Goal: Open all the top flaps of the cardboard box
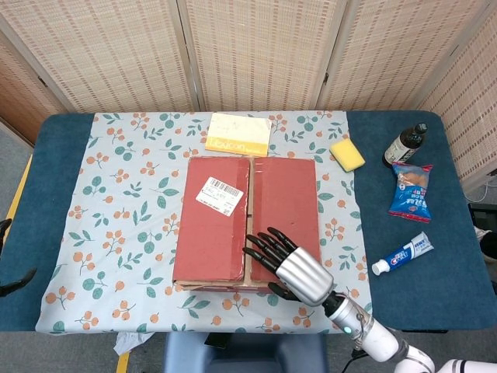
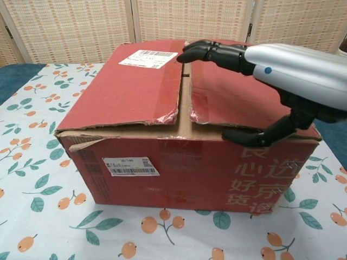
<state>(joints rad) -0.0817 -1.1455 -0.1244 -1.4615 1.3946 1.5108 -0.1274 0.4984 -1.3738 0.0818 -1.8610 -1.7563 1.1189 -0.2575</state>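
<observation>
The cardboard box point(image 1: 247, 221) lies closed, its centre seam running away from the robot; the right hand point(image 1: 283, 263), empty with fingers spread, hovers over that seam's near end.

Left hand point(image 1: 6, 256): cut off by the head view's left edge; only dark tips show, pose unreadable; outside the chest view.
Right hand point(image 1: 291, 268): hides the near part of the right flap point(image 1: 286, 194); arm cut off at the bottom edge.
Shipping label point(image 1: 220, 194): print too small to read.
Bottle point(image 1: 404, 144): label illegible.
Cardboard box point(image 2: 179, 162): interior hidden by the shut flaps.
</observation>
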